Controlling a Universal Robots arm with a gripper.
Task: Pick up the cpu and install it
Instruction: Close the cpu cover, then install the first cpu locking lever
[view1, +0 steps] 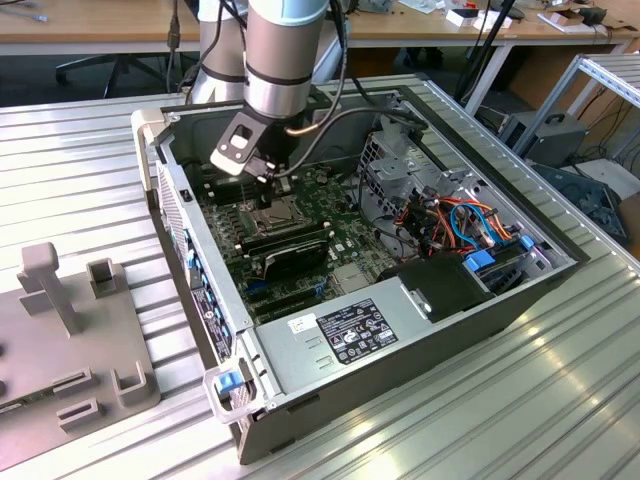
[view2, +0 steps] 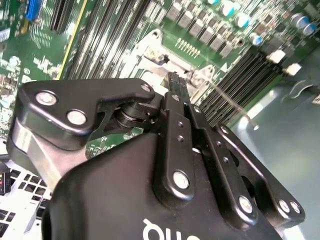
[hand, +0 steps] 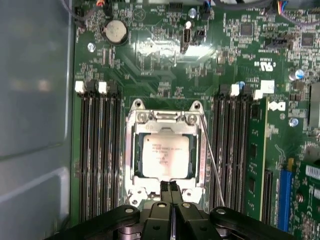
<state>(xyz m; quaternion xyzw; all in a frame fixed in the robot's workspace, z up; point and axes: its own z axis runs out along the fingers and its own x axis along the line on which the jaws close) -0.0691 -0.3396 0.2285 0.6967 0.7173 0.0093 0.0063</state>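
First wrist view: cpu sits in socket, just ahead of tool tips. Second wrist view: fingers pressed together, gripping nothing. Exterior view: tool down inside case.

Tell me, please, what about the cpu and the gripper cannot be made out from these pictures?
- First wrist view: whether the shut gripper touches the retention frame around the cpu; depth does not show.
- Second wrist view: how the cpu sits; the gripper's own body covers it.
- Exterior view: the cpu's seating; too small, and partly behind the arm.
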